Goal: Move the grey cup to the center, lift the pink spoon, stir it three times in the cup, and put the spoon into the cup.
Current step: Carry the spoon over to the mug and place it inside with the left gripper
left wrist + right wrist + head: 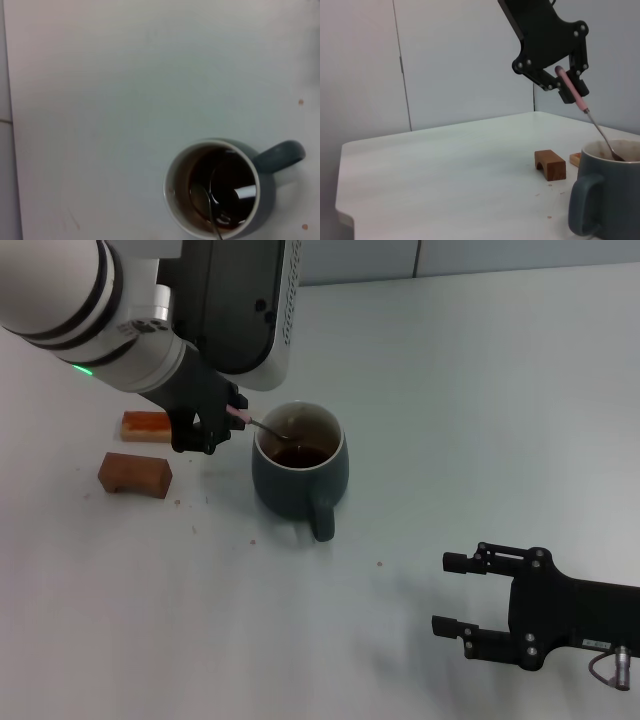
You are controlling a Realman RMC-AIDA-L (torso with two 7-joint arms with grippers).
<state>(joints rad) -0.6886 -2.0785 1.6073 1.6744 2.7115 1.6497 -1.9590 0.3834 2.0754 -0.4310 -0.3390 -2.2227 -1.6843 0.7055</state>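
Left tool [222,420], matte black with angular plates and visible screws, is clamped on the pink handle of the pink spoon [262,427], just beside the rim of the grey cup [300,470] on its left side. In the right wrist view the same tool [568,85] hangs above and beside the cup [607,192], spoon [590,117] slanting down from the fingers with its thin metal stem crossing the rim and the bowl end inside. Spoon handle is slim, pale pink, smooth; stem and bowl are grey metal.

The cup is a rounded mug, glazed dark blue-grey outside, light rim, brown-stained inside with dark liquid at the bottom. One thick loop handle points toward the robot in the head view. From the left wrist view the cup [212,187] is seen from above, round mouth, metal spoon bowl [202,195] resting in the dark liquid, with a bright glint on the surface.

The cup stands upright near the middle of the counter [480,390], which is flat, pale and smooth, with a few small crumbs.

Two orange-brown blocks lie to the left of the cup: a wooden arch-shaped block [135,474] nearer, a flat orange block [146,426] behind it, partly hidden by the left tool.

Right tool [470,595] is parked low at the near right, well apart from the cup, black fingers spread apart, holding nothing.
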